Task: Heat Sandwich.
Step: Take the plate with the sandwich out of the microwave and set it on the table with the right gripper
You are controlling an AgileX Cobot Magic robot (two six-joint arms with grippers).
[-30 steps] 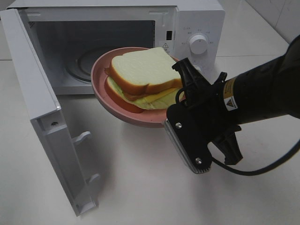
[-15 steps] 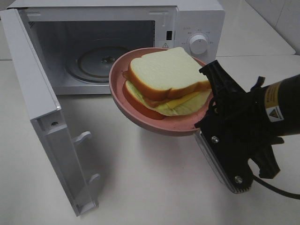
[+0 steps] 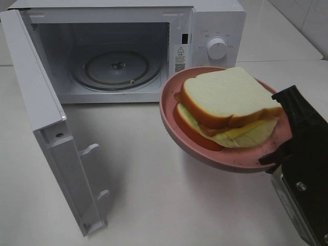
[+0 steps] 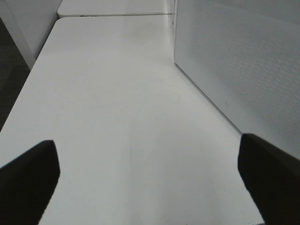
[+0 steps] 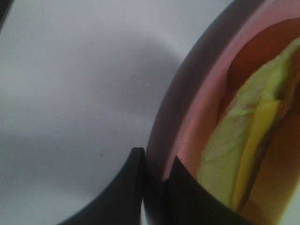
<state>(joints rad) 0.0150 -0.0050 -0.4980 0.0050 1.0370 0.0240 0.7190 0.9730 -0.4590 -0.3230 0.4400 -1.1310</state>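
The sandwich, pale bread with yellow-green filling, lies on a round pink plate. The plate hangs above the table, in front of the control panel of the open microwave and right of its cavity. My right gripper is shut on the plate's near right rim. In the right wrist view the gripper pinches the plate rim, with the sandwich beside it. The left gripper stands open over bare table; its fingers hold nothing. It is outside the exterior view.
The microwave door swings out to the left, and its outer face shows in the left wrist view. The glass turntable inside is bare. A dial sits on the control panel. White table lies in front.
The right gripper has carried the plate with the sandwich to the right and toward the camera, away from the microwave opening. The turntable is now fully uncovered.
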